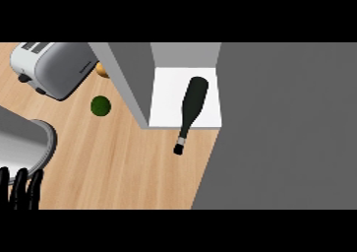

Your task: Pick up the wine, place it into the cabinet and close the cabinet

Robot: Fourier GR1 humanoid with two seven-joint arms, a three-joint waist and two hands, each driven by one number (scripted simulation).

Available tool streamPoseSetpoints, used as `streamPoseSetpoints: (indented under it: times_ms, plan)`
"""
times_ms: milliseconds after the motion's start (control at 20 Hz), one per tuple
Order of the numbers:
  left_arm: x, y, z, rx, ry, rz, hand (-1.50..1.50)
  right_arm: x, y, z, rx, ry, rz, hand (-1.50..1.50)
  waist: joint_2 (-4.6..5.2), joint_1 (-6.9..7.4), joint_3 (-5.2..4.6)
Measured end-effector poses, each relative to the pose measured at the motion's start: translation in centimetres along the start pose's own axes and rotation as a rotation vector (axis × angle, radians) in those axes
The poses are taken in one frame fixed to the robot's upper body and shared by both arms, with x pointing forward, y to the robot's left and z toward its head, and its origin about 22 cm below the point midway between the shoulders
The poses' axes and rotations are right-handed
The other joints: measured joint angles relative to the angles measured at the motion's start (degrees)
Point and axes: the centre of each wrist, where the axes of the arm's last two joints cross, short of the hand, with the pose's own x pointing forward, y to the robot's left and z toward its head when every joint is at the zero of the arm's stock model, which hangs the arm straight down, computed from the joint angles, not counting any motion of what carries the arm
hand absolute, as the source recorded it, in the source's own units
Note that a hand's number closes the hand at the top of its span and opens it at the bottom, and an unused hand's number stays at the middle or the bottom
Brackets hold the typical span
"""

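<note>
Resting at the view's lower left edge, the left hand [17, 189] shows only its black fingers, straight and pointing up, holding nothing. Beyond it on the wooden counter [130, 162], the dark wine bottle [192, 110] lies on its side, body on the white floor of the cabinet [166, 98], neck sticking out over the counter. Farther left sit a green round object [100, 106] and a toaster [54, 66].
</note>
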Motion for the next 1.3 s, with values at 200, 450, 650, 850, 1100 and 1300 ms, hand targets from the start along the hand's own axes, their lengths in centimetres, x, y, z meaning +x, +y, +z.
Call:
streamPoseSetpoints:
  times_ms: [200,450,650,850,1100,1300]
  plan:
    - [0.5,1.8,-0.6,0.010,0.006,-0.020,-1.50,0.1,1.3,-0.9,0.024,0.000,-0.044,1.50,-0.10,-0.17,-0.03]
    - [0.8,3.6,-1.3,0.005,0.009,-0.030,-1.50,0.6,3.5,-2.1,0.032,-0.009,-0.067,1.50,-0.22,-0.45,-0.07]
    - [1.6,5.0,-1.7,-0.009,0.019,-0.031,-1.50,1.3,4.8,-2.5,-0.033,-0.036,-0.008,1.50,-0.25,-0.17,-0.06]
    - [1.8,6.1,-2.3,-0.006,0.019,-0.020,-1.50,1.5,5.4,-2.9,-0.124,-0.059,0.049,1.50,-0.21,-0.10,-0.07]
    - [2.0,6.5,-2.4,-0.022,0.032,0.015,-1.50,2.0,5.8,-3.4,-0.176,-0.084,0.139,1.50,-0.04,0.35,-0.07]
    - [2.1,6.6,-2.8,-0.039,0.036,0.042,-1.50,2.5,6.0,-4.2,-0.171,-0.096,0.187,1.50,0.17,0.80,-0.08]
